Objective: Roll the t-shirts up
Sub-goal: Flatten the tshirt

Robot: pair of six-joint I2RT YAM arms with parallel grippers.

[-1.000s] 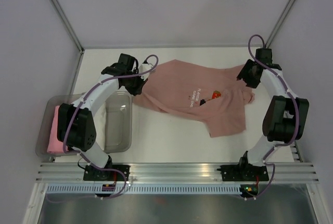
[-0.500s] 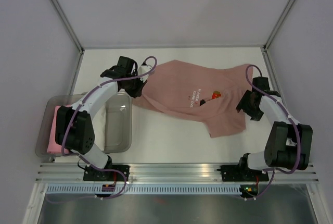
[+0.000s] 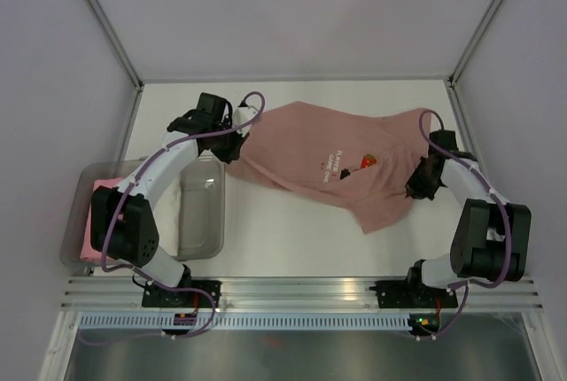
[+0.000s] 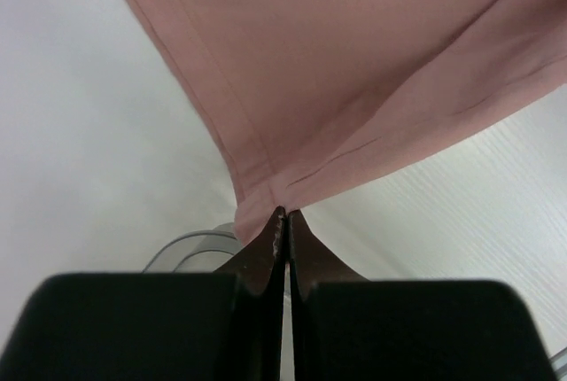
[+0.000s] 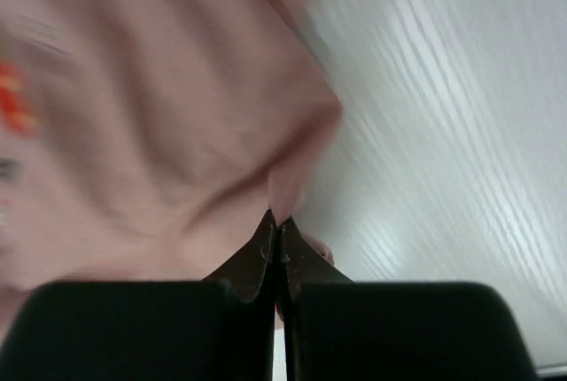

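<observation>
The t-shirt (image 3: 337, 164) covers the middle of the table (image 3: 292, 239), pinched at its ends by the left gripper (image 3: 239, 151) and right gripper (image 3: 416, 188). Bare strips run free in front of it and behind it. The clear bin (image 3: 219, 213) and the left arm above it block the near-left side.

my right wrist view is blurring the t-shirt (image 5: 159, 115); its chest text (image 3: 332, 167) is showing too small to read; my left arm (image 3: 155, 168) is partly hiding the pink roll (image 3: 87, 239)
</observation>
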